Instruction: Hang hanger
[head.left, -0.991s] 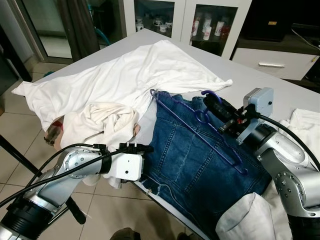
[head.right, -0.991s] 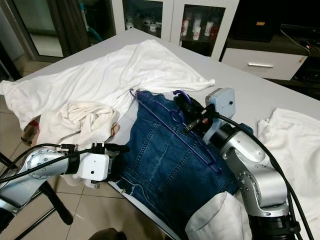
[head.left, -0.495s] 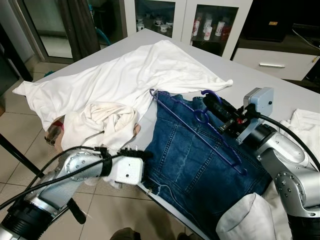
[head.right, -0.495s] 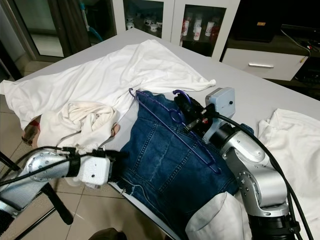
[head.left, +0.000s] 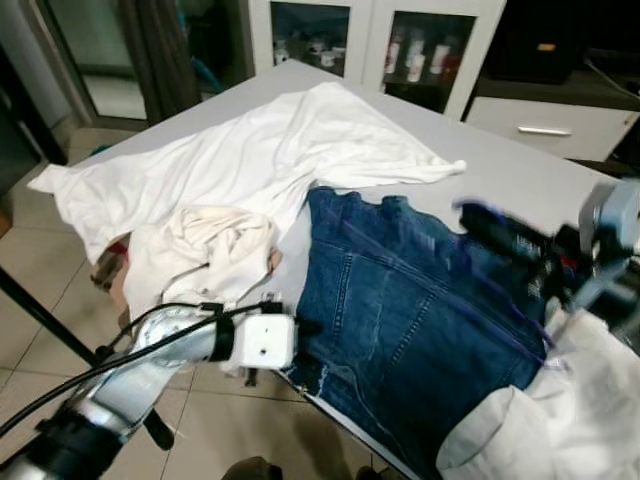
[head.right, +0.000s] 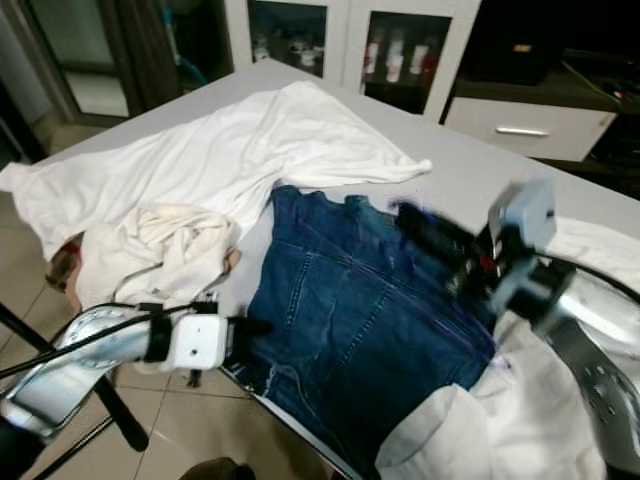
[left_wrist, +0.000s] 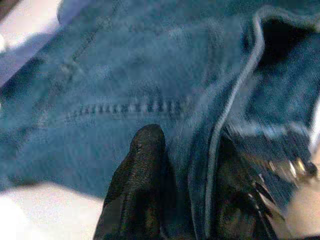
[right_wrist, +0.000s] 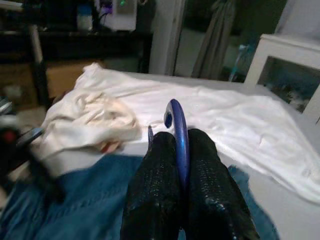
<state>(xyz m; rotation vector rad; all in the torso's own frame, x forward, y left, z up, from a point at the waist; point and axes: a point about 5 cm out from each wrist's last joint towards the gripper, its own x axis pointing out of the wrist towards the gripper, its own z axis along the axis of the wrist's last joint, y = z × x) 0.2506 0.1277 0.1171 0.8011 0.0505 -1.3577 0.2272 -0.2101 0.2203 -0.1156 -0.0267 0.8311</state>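
A blue denim garment (head.left: 400, 300) lies spread on the grey table (head.left: 520, 165), its hem at the near edge. My right gripper (head.left: 480, 222) is motion-blurred over the garment's right side. It is shut on the hook of a purple hanger (right_wrist: 176, 127), which stands between its two fingers (right_wrist: 155, 180). The rest of the hanger is blurred in the eye views. My left gripper (head.left: 300, 327) is at the denim hem by the table edge. In the left wrist view a fold of the hem (left_wrist: 215, 145) runs between its fingers (left_wrist: 145, 165).
A large white shirt (head.left: 250, 160) covers the far left of the table, with a crumpled cream cloth (head.left: 210, 240) hanging over the near-left edge. More white cloth (head.left: 590, 400) lies at the right. A glass-door cabinet (head.left: 400, 50) stands behind the table. Tiled floor lies to the left.
My right arm has swung to the right with the hanger and is now blurred. My left gripper has moved in to the denim hem.
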